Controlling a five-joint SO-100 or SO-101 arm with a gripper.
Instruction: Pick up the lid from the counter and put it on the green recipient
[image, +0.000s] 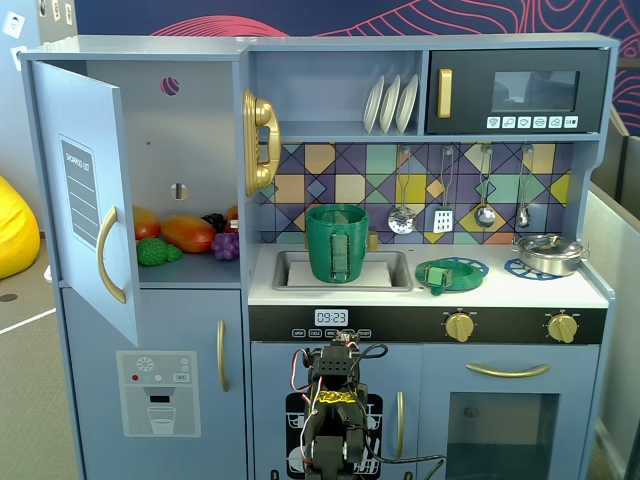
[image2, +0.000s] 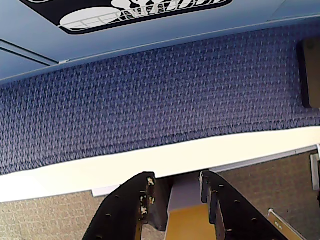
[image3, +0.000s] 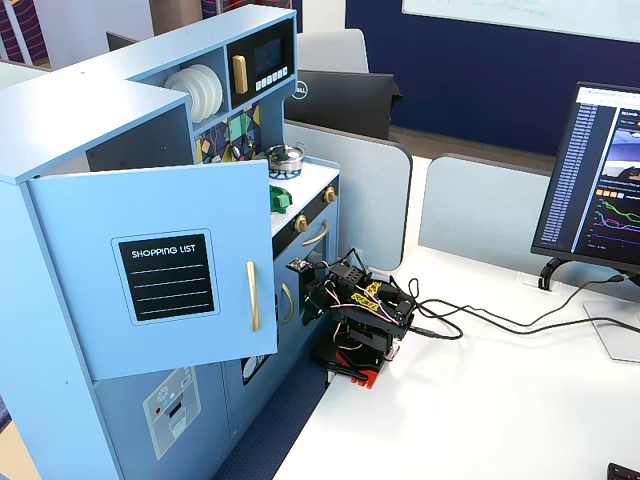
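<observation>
Sitting folded low in front of the toy kitchen, the black two-finger gripper (image2: 175, 192) points down at blue carpet and a white table edge in the wrist view; its black fingers (image2: 131, 210) are spread apart with nothing between them. In a fixed view the arm (image: 335, 400) is bunched up below the oven clock, well below the counter.

Task things, seen from the front: the tall dark-green plastic cylindrical pot (image: 337, 243) with ribbed strap handle stands upright in the sink recess (image: 290, 272). The small round flat dark-green plastic lid (image: 438, 274) with lighter green knob lies on the white counter (image: 500, 290), on top of a blue spoked burner ring (image: 472, 267), to the right of the sink and apart from the pot.

A shiny silver metal pot (image: 548, 253) sits on the far right burner. The fridge door (image3: 165, 270) hangs open in both fixed views, with plastic toy food (image: 185, 235) on the shelf inside.
</observation>
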